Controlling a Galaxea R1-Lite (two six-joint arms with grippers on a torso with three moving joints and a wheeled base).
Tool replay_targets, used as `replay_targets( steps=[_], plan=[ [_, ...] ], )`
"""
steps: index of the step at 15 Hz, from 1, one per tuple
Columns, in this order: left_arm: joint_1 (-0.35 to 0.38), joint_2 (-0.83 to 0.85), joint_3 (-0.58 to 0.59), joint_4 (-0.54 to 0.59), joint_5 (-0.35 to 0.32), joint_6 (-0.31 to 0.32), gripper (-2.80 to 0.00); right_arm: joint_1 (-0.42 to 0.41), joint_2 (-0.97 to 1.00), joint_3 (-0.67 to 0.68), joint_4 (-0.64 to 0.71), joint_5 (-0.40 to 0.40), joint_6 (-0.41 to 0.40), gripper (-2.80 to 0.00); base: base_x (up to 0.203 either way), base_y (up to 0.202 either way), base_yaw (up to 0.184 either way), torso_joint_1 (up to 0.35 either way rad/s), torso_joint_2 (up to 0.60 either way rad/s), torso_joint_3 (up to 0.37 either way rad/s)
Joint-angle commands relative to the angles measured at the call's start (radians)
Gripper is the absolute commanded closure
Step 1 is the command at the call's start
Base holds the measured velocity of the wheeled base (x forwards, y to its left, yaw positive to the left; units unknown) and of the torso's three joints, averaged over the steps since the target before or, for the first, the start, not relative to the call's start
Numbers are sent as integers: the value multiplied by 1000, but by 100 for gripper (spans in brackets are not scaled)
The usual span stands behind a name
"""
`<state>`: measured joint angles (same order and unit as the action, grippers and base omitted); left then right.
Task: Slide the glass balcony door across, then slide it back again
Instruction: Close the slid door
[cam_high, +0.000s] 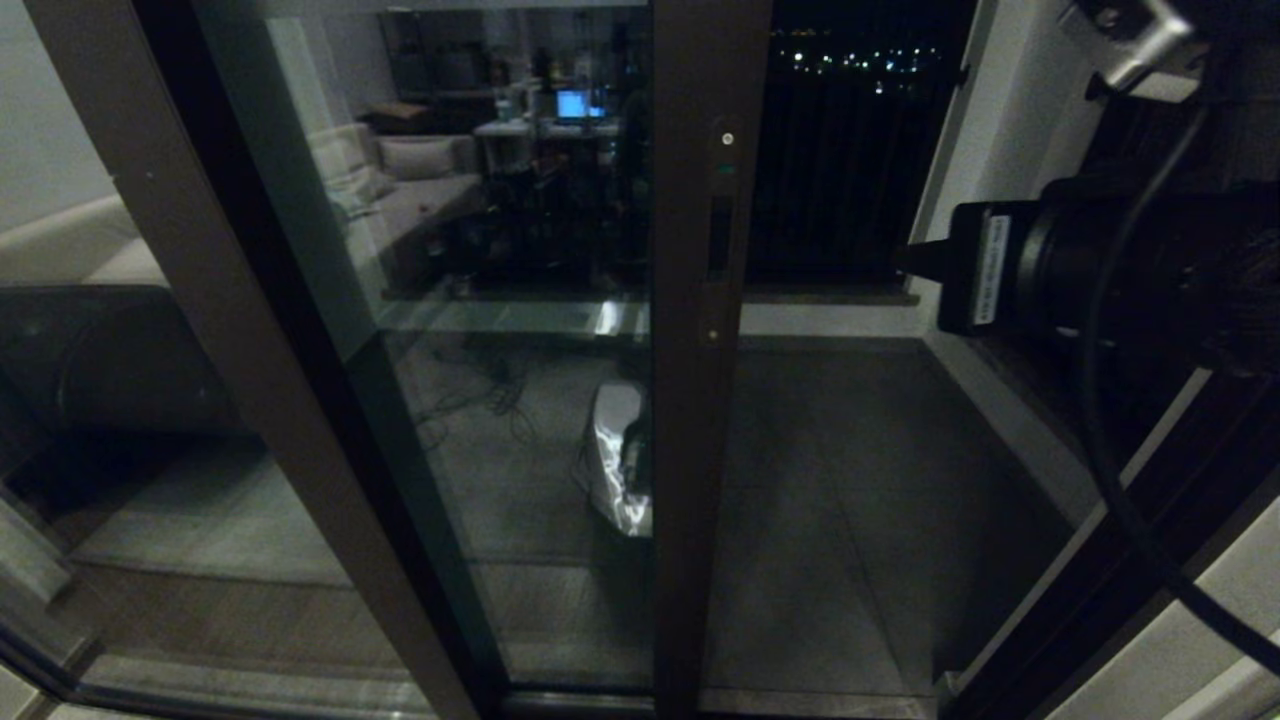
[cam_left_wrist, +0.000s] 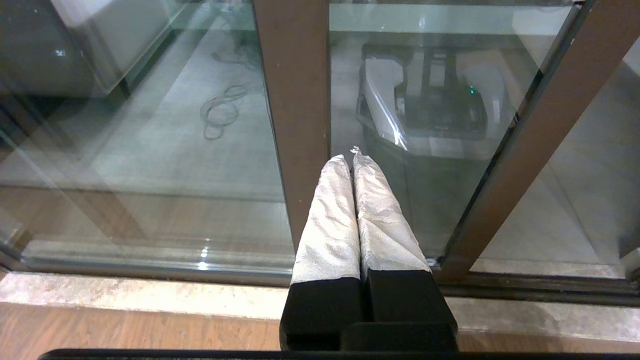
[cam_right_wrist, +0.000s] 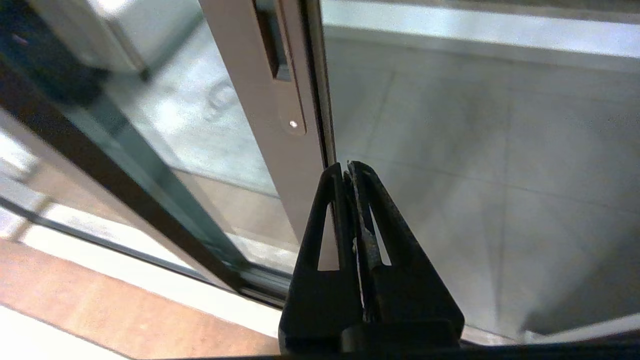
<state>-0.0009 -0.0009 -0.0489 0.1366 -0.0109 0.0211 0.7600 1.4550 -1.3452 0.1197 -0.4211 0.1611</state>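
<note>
The glass balcony door (cam_high: 520, 420) stands partly slid aside. Its brown edge stile (cam_high: 700, 400) with the narrow handle slot (cam_high: 718, 235) is near the middle of the head view, and an open gap lies to its right. In the right wrist view my right gripper (cam_right_wrist: 347, 167) is shut and empty, tips close against the free edge of that stile (cam_right_wrist: 260, 125), below the handle slot (cam_right_wrist: 272, 45) and a small screw. My left gripper (cam_left_wrist: 349, 159), with white-wrapped fingers (cam_left_wrist: 330, 220), is shut on nothing and points low at a plain brown stile (cam_left_wrist: 292, 100).
Beyond the gap lie the tiled balcony floor (cam_high: 850, 480) and a dark railing (cam_high: 850, 180). A white wall jamb (cam_high: 1000, 150) bounds the opening on the right. My right arm (cam_high: 1100, 260) and its cable fill the right side. A pale stone threshold (cam_left_wrist: 125, 295) runs under the tracks.
</note>
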Motion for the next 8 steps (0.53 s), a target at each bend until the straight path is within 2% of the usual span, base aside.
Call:
replay_targets(
  steps=[1,5,8],
  plan=[
    [1,-1,0,1,0,0,0,17,98,-55,0,-12,0,0,0,0,0,0,0,0],
    [0,-1,0,0,0,0,0,86,183,-159,1,-16,1,0,0,0,0,0,0,0],
    [1,-1,0,1,0,0,0,113,215,-183,3,-22,5,0,0,0,0,0,0,0]
  ],
)
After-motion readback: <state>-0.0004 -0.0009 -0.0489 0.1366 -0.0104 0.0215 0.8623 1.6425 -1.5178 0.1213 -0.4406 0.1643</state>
